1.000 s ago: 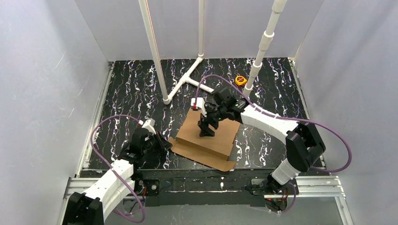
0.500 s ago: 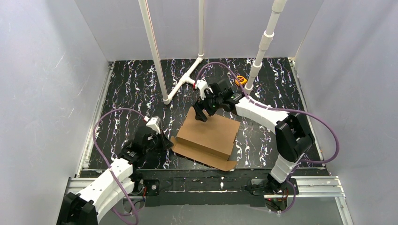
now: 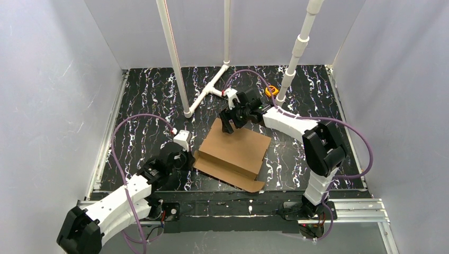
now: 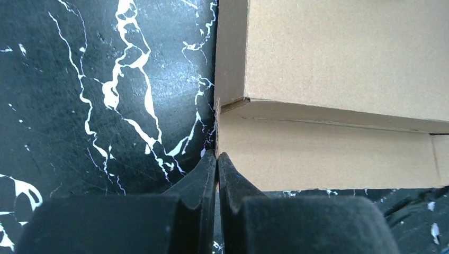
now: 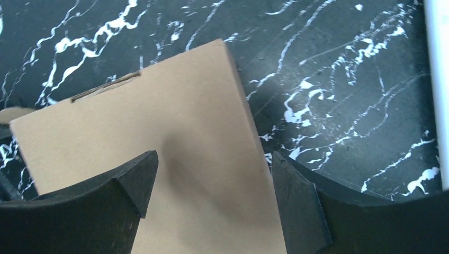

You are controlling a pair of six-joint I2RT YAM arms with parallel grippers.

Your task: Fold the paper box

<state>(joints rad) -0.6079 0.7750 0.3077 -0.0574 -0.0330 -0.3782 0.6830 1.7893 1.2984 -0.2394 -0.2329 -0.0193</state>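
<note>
The paper box is a brown cardboard mailer lying flat mid-table with its lid down and a flap sticking out at the near side. My left gripper sits low at the box's left corner. In the left wrist view it is shut, its tips right at the thin upright edge of the box, with that edge pinched between them. My right gripper hangs over the box's far left corner. In the right wrist view it is open above the lid, holding nothing.
White pipes rise from the back of the black marbled table, with a T-piece lying on it. Another pipe stands at the back right beside an orange tape measure. Grey walls close in on both sides.
My right gripper has moved back from over the middle of the lid to the far left corner and opened wider. My left gripper has stayed at the box's left corner.
</note>
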